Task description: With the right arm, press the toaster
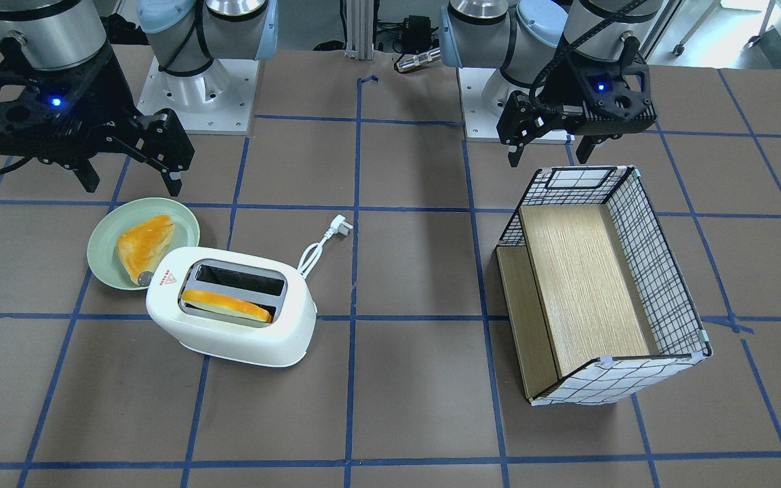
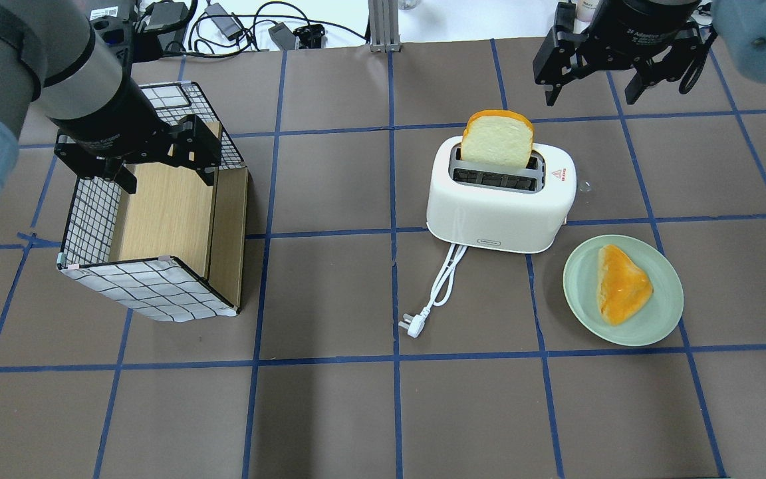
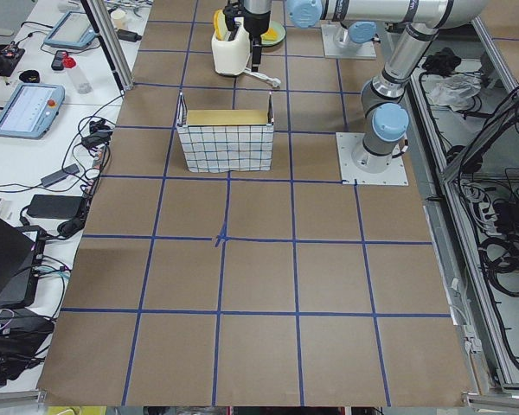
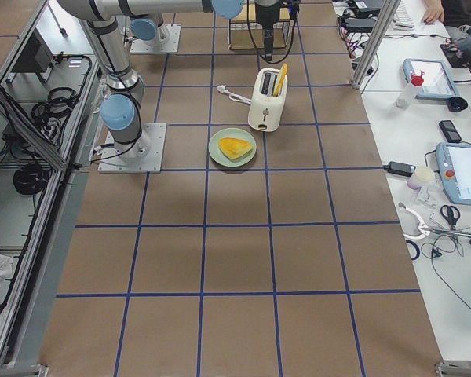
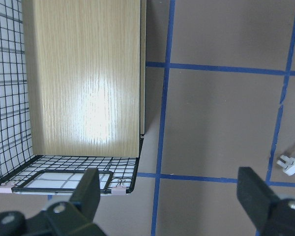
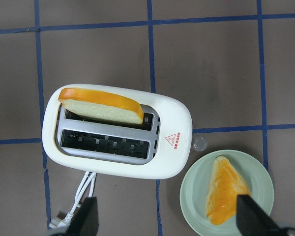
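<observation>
The white two-slot toaster (image 1: 228, 335) (image 2: 489, 216) (image 6: 113, 169) stands on the table with a slice of bread (image 2: 496, 140) (image 6: 101, 104) upright in one slot. Its small round knob (image 6: 199, 144) is at the end nearest the plate. My right gripper (image 1: 129, 179) (image 2: 589, 93) (image 6: 169, 226) is open and empty. It hangs above the table beyond the toaster and plate, touching neither. My left gripper (image 1: 548, 156) (image 2: 167, 176) (image 5: 169, 196) is open and empty over the basket's end.
A pale green plate (image 1: 102, 237) (image 2: 662, 313) with a second bread piece (image 2: 622, 283) lies beside the toaster. The white cord and plug (image 2: 439, 293) trail from the toaster. A grid-patterned basket (image 1: 662, 264) (image 2: 150, 289) with wooden boards stands on my left side.
</observation>
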`<state>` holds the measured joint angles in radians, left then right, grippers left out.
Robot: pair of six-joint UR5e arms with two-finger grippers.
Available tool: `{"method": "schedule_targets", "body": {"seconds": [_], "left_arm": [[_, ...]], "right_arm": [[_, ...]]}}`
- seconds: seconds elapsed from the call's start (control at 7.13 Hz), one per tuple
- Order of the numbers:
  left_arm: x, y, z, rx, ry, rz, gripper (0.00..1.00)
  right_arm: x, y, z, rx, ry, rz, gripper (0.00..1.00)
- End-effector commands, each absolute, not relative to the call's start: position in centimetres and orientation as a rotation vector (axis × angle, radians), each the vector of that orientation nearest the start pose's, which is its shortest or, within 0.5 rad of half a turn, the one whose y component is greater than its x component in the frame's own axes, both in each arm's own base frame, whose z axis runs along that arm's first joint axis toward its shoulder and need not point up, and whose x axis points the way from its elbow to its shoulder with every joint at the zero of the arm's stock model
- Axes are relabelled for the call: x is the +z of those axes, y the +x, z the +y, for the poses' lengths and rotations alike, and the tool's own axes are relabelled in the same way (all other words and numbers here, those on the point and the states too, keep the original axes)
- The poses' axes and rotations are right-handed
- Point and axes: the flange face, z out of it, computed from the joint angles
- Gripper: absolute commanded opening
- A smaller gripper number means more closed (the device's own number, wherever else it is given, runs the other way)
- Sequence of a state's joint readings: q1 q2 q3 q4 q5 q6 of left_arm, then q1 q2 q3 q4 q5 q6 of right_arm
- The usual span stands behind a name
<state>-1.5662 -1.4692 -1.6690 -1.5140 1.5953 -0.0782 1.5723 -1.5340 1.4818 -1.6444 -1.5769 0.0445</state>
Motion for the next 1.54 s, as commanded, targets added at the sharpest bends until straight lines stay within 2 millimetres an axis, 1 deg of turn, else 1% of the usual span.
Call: {"method": "schedule_targets", "body": {"seconds": [0.0,0.84,0.98,1.12,1.26,1.4], "left_arm": [[49.3,-12.9,-45.5,-0.095,-0.130,3.115,1.00],[49.3,-12.9,-45.5,-0.095,-0.130,3.115,1.00],[49.4,-12.9,-45.5,-0.097,-0.130,3.115,1.00],[49.4,-12.9,-45.5,-0.097,-0.130,3.115,1.00],[49.4,-12.9,-45.5,-0.097,-0.130,3.115,1.00],[49.4,-12.9,-45.5,-0.097,-0.130,3.115,1.00]], "right_arm": [[52.2,13.3,-51.9,-0.200,0.068,3.138,1.00],[52.1,13.4,-51.8,-0.188,0.065,3.137,1.00],[52.0,13.3,-52.0,-0.193,0.032,3.136,1.00],[52.0,11.6,-52.6,-0.207,-0.090,3.142,1.00],[51.9,7.2,-53.3,-0.194,-0.095,3.137,1.00],[51.3,2.3,-54.3,-0.191,-0.119,3.107,0.93]]}}
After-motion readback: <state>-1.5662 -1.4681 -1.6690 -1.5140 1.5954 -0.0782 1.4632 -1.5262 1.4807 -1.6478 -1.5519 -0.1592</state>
